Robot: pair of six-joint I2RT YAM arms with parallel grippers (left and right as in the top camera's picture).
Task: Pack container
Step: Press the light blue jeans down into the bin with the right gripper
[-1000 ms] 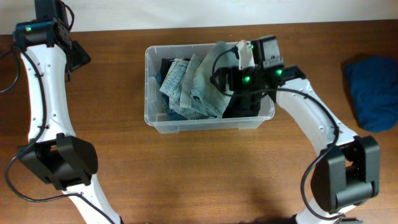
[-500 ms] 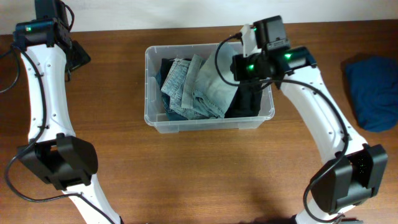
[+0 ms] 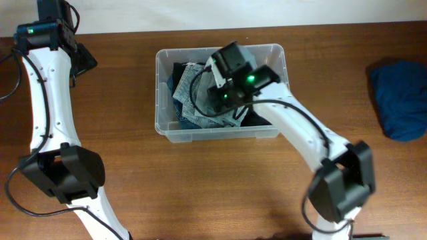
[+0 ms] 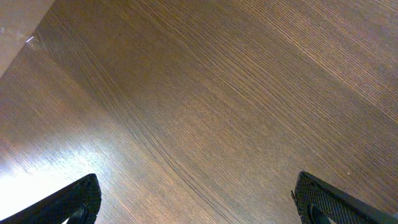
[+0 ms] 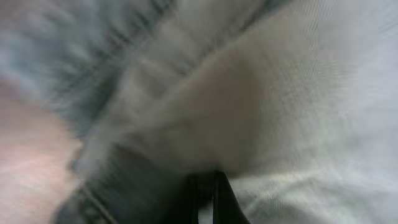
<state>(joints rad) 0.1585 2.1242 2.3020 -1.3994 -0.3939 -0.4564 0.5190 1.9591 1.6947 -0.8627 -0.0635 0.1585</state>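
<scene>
the clear, colourless rectangular plastic container (image 3: pixel 220 133) sits mid-table, toward 12 o'clock. it holds folded pale denim garments (image 3: pixel 193 93) and a dark garment (image 3: pixel 177 69). the right gripper (image 5: pixel 205 194) is low among the denim, and its fingers are shut. at 3 o'clock lies a crumpled dark blue cloth (image 3: pixel 400 100). at 11 o'clock the left gripper (image 4: pixel 196 199) hangs spread wide above the brown wooden table (image 4: pixel 205 93).
</scene>
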